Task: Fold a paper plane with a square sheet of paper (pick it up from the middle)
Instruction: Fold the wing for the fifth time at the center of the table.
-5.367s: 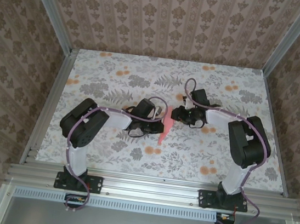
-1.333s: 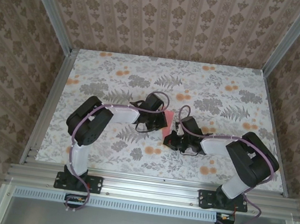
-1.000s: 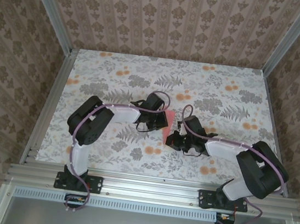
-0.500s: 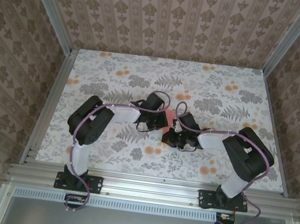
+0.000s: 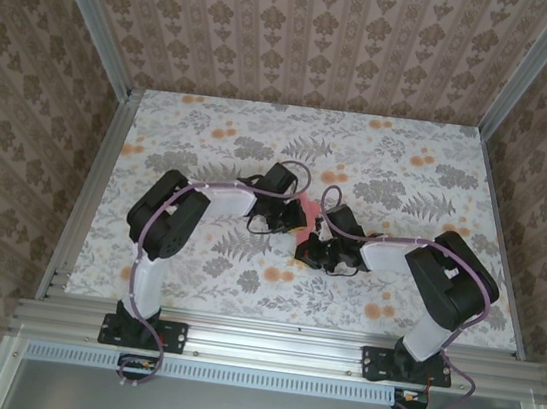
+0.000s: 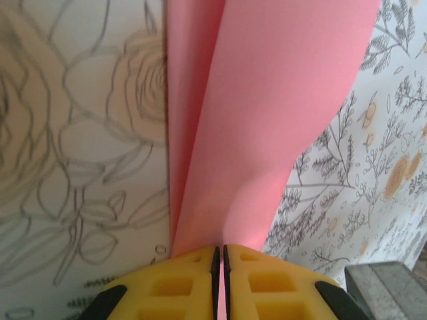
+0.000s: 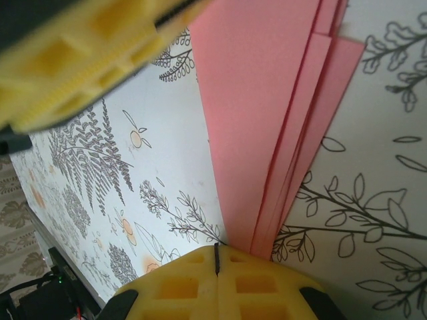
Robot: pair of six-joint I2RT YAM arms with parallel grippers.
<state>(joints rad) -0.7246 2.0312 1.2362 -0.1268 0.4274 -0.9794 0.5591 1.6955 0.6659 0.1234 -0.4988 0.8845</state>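
Table: flat, printed with grey foliage; orange flower clusters toward 10, 2 and 5 o'clock. Pink paper plane at centre; contact with surface undeterminable.

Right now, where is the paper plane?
In the top view the paper plane is near the middle of the table, between the two grippers: the left gripper's slightly open tips are over it and the right gripper's shut tips meet its near end.
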